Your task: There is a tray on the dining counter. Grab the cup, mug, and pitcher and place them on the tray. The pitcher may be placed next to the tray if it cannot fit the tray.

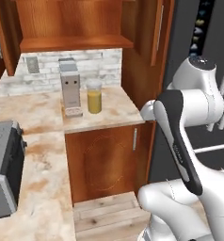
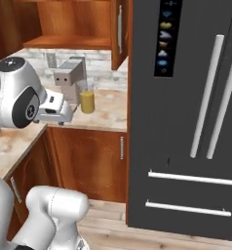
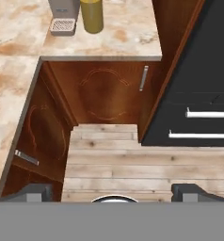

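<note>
The pitcher (image 1: pixel 94 96) (image 2: pixel 87 100) (image 3: pixel 92 16), a tall clear glass cylinder with orange liquid, stands on the corner kitchen counter (image 1: pixel 115 109) beside a grey coffee machine. My gripper (image 3: pixel 114 193) hangs over the wooden floor in front of the cabinets, well short of the pitcher and above counter height. Its two dark fingertips (image 3: pixel 35 192) stand far apart with nothing between them. The arm is folded back near the base, and the hand (image 2: pixel 54 110) points toward the counter. The tray, cup, mug and dining counter are out of view.
A grey coffee machine (image 1: pixel 70 87) (image 2: pixel 69 78) stands left of the pitcher. A grey appliance (image 1: pixel 3 164) sits on the left counter run. A dark fridge (image 2: pixel 196 97) closes the right side. Wood cabinet doors (image 1: pixel 107 160) and upper shelves (image 1: pixel 71 42) surround the corner.
</note>
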Robot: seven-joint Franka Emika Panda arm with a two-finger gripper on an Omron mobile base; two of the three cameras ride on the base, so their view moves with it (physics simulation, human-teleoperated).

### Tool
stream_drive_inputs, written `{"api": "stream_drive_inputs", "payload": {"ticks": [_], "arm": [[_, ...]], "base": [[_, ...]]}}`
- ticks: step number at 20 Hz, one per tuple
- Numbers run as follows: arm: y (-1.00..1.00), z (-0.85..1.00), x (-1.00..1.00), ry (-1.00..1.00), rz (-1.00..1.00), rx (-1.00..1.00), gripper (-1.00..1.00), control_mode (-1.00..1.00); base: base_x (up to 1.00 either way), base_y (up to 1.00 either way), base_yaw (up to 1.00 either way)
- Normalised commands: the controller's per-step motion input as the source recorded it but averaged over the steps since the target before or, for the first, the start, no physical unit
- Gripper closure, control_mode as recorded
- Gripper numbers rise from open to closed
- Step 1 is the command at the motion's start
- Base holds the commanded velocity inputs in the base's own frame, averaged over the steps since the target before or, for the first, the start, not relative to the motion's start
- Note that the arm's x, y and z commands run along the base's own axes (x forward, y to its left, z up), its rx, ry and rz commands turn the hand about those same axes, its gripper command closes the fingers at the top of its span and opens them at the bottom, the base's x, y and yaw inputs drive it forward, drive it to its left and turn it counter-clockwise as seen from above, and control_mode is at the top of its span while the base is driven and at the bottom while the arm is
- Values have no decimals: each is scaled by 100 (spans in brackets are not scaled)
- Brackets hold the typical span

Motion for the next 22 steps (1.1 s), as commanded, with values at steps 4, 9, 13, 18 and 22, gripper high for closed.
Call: {"api": "stream_drive_inputs", "payload": {"ticks": [4, 9, 13, 18, 22], "arm": [[0, 0, 0, 0, 0, 0, -100, 100], [0, 0, 0, 0, 0, 0, -100, 100], [0, 0, 0, 0, 0, 0, -100, 100], [0, 0, 0, 0, 0, 0, -100, 100], [0, 0, 0, 0, 0, 0, -100, 100]], "base": [[57, 27, -6], [55, 2, 0], [67, 6, 0], [77, 13, 0], [79, 9, 0]]}}
